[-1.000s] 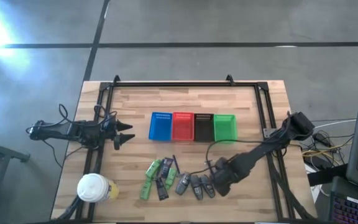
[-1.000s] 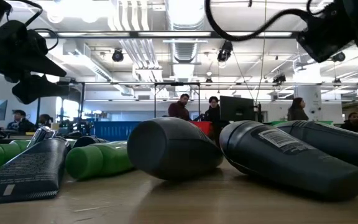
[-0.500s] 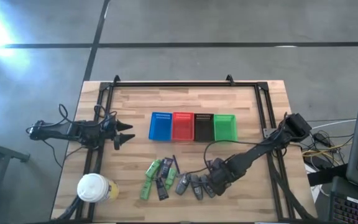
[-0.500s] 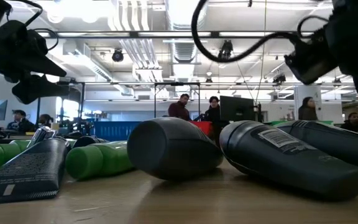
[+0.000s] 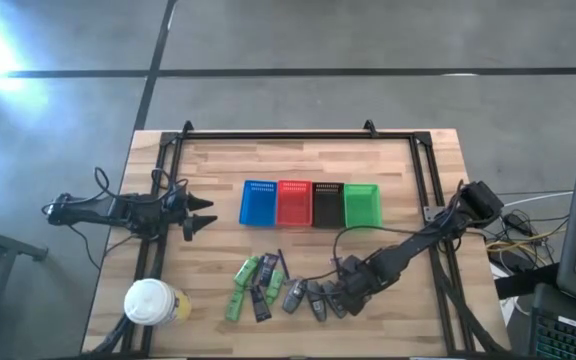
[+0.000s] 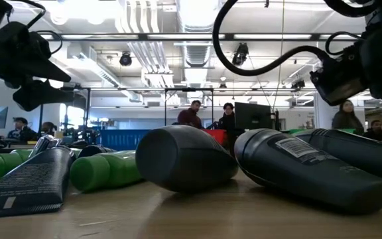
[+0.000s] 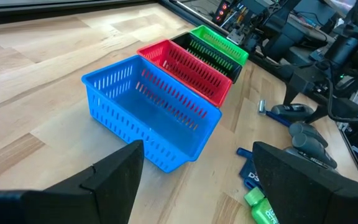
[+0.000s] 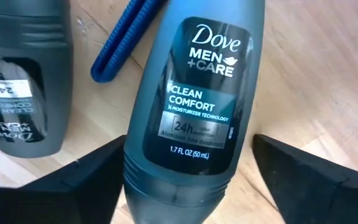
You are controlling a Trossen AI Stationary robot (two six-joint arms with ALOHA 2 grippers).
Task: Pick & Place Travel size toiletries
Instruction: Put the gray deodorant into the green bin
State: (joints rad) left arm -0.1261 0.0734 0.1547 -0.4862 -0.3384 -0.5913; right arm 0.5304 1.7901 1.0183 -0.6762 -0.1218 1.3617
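Right tool (image 8: 185,180), closing, straddles a grey deodorant roll-on (image 8: 194,106) lying in the lower-centre row on the bench (image 5: 408,180); hard, smooth, light, probably rolls—grip mid-body across the label; left tool (image 5: 200,215) idle, released, at left.

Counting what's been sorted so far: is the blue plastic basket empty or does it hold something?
Empty. The blue plastic basket shows only its bare slotted floor in the left wrist view, and nothing inside it from above.
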